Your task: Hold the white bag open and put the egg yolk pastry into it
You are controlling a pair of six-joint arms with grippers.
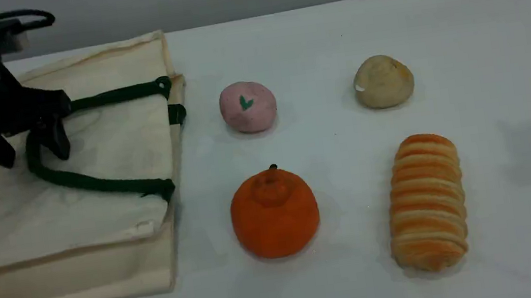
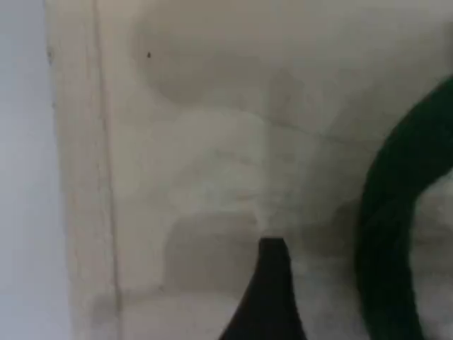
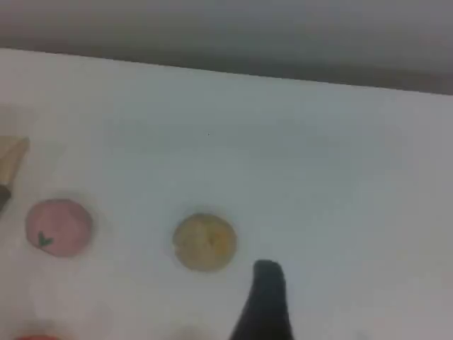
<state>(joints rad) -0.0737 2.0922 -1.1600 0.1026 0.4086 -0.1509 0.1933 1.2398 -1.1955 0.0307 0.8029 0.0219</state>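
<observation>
My left gripper [image 1: 32, 149] is spread wide over the white bag [image 1: 92, 156], which lies flat at the table's [image 1: 487, 38] left side, w/ one finger either side of the dark green handle [image 1: 90, 182] but not pinched on it. The right gripper [image 3: 265, 297] shows only one fingertip, jaws wide w/ nothing held, up over the table. The egg yolk pastry [image 1: 383, 81] sits far right, apart from the pink ball [image 1: 247, 106], w/ the bread roll [image 1: 426, 202] nearer & the orange fruit [image 1: 274, 212] near-centre.
</observation>
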